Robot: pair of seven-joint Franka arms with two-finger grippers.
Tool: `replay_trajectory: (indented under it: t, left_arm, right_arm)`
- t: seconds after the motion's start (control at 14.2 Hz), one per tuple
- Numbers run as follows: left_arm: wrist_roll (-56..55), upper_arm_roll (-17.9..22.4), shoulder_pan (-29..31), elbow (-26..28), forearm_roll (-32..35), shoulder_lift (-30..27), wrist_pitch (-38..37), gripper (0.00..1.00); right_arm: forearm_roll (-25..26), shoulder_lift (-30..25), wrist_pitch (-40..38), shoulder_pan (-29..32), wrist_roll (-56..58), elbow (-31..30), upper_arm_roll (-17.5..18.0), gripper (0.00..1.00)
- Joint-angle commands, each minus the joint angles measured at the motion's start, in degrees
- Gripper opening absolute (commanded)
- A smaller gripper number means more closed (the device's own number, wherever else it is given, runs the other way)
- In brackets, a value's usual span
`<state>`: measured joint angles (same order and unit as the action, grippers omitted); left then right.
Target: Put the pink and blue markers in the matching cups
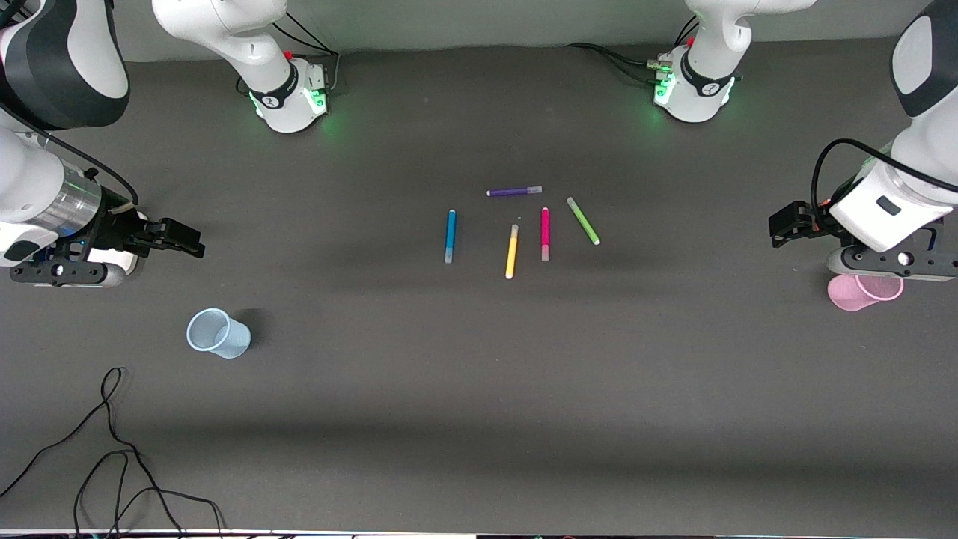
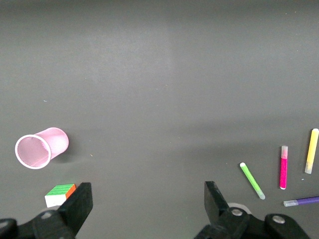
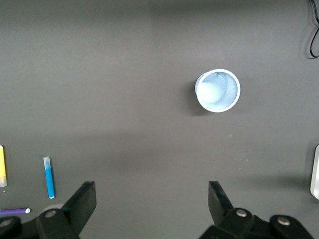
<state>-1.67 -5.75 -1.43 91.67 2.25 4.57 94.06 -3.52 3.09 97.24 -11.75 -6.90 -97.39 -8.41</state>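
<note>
The blue marker (image 1: 450,236) and the pink marker (image 1: 545,233) lie at mid-table among other pens. The pale blue cup (image 1: 218,334) stands toward the right arm's end, nearer the camera than the markers. The pink cup (image 1: 861,290) sits toward the left arm's end, partly under the left hand. My right gripper (image 1: 187,243) is open and empty above the table near the blue cup (image 3: 218,90). My left gripper (image 1: 782,224) is open and empty above the table near the pink cup (image 2: 41,148). The pink marker (image 2: 283,167) and the blue marker (image 3: 49,177) also show in the wrist views.
A yellow pen (image 1: 512,251) lies between the two markers, a green pen (image 1: 583,221) beside the pink one, and a purple pen (image 1: 514,192) farther from the camera. A small coloured cube (image 2: 60,194) sits by the pink cup. A black cable (image 1: 112,449) trails at the near edge.
</note>
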Motion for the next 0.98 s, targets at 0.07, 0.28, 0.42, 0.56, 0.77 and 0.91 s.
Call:
replay_trajectory:
  t: [0.07,0.28,0.42,0.56,0.77,0.91]
  left_arm:
    - [0.53,0.65,-0.94,0.52,-0.05,-0.97,-0.98,1.00]
    - [0.53,0.56,-1.03,0.61,-0.05,-0.88,-1.42,1.00]
    - [0.53,0.47,-1.11,0.79,-0.05,-0.88,-1.43,1.00]
    - [0.53,0.47,-1.11,0.87,-0.05,-0.97,-1.60,1.00]
    - [0.53,0.30,-1.38,0.88,-0.14,-0.97,-2.39,1.00]
    - [0.44,-0.05,-1.99,1.05,-0.32,-0.97,-3.36,1.00]
  right_arm:
    - [-0.34,4.63,-4.14,-3.88,-0.91,5.88,0.06,1.00]
    - [-6.65,14.02,-11.52,-8.19,-2.67,14.57,0.06,1.00]
    - [-11.23,19.13,-12.86,-11.53,-5.12,17.40,0.06,1.00]
    - [-12.13,22.56,-12.86,-15.22,-8.82,18.99,0.06,1.00]
    - [-13.79,26.43,-12.69,-19.01,-10.49,19.61,0.06,0.99]
    - [-18.87,30.55,-12.69,-19.45,-10.50,22.93,0.06,0.99]
